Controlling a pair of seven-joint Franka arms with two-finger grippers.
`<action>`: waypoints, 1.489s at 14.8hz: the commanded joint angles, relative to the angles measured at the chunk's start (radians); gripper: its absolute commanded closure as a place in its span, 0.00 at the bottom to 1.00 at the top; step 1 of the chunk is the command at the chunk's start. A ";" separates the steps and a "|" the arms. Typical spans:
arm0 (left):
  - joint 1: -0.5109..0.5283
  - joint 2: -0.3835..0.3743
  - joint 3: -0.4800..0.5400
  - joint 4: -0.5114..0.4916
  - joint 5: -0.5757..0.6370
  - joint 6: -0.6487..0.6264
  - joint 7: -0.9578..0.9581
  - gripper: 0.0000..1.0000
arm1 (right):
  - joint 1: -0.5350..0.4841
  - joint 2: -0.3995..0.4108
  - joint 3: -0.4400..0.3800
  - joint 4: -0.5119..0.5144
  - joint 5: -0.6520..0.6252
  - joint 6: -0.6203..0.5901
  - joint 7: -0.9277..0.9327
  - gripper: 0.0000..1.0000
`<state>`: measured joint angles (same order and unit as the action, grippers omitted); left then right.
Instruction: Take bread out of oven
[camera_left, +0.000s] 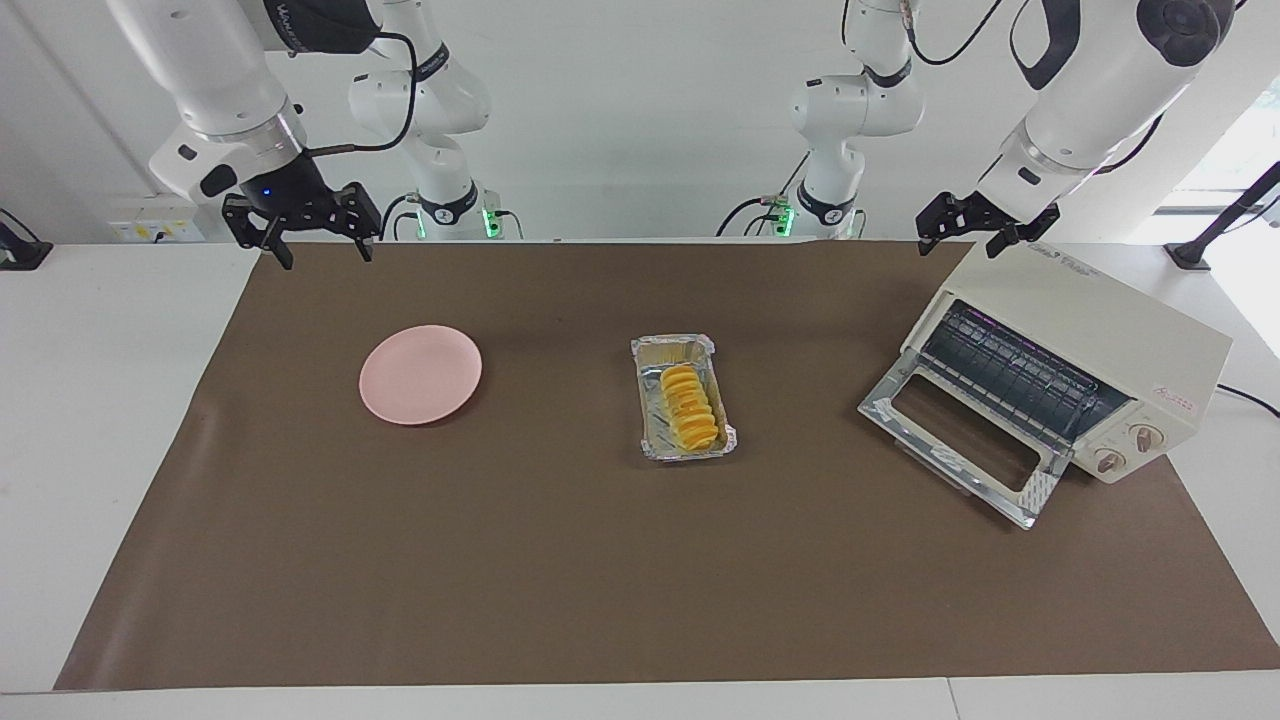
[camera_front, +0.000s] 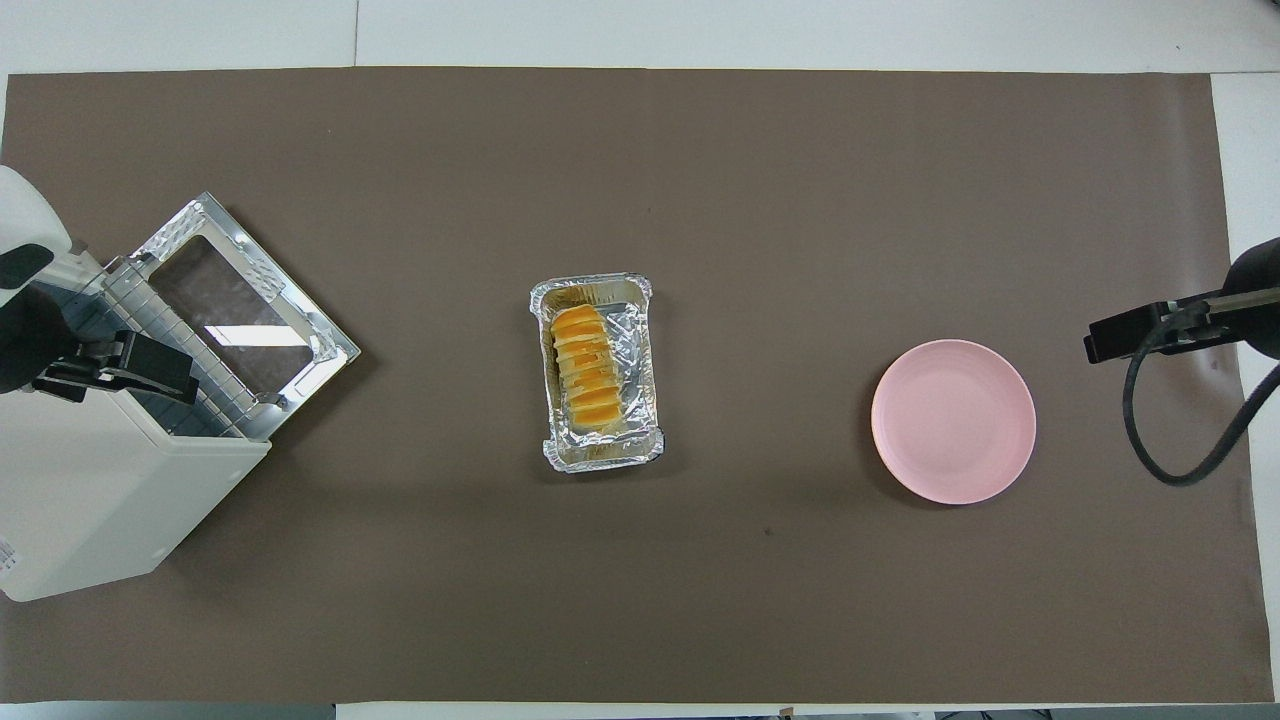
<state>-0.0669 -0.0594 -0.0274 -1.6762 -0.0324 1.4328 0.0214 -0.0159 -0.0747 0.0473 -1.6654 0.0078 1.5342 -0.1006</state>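
Note:
The bread (camera_left: 688, 408), a ridged golden-yellow loaf, lies in a silver foil tray (camera_left: 672, 347) in the middle of the brown mat; it also shows in the overhead view (camera_front: 585, 370). The cream-white oven (camera_left: 1090, 330) stands at the left arm's end, its glass door (camera_left: 960, 440) dropped open and its wire rack bare. My left gripper (camera_left: 960, 228) hangs open and empty above the oven's top, clear of it. My right gripper (camera_left: 322, 232) hangs open and empty over the mat's edge at the right arm's end.
A pink plate (camera_left: 420, 373) lies empty on the mat between the foil tray and the right arm's end. The open oven door (camera_front: 240, 300) juts out over the mat toward the tray. White table (camera_left: 110, 400) borders the mat.

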 joint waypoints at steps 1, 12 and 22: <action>-0.013 0.000 0.000 -0.002 0.019 0.034 0.015 0.00 | 0.023 -0.023 0.019 -0.033 0.015 0.039 0.066 0.00; -0.001 0.001 0.001 0.020 0.020 0.009 0.008 0.00 | 0.433 0.340 0.014 0.009 -0.003 0.401 0.617 0.00; -0.001 0.001 0.004 0.020 0.020 0.009 0.008 0.00 | 0.538 0.635 0.014 0.165 -0.078 0.567 0.837 0.00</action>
<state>-0.0699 -0.0490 -0.0237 -1.6597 -0.0270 1.4518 0.0235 0.5389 0.5612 0.0524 -1.4920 -0.0600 2.0719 0.7331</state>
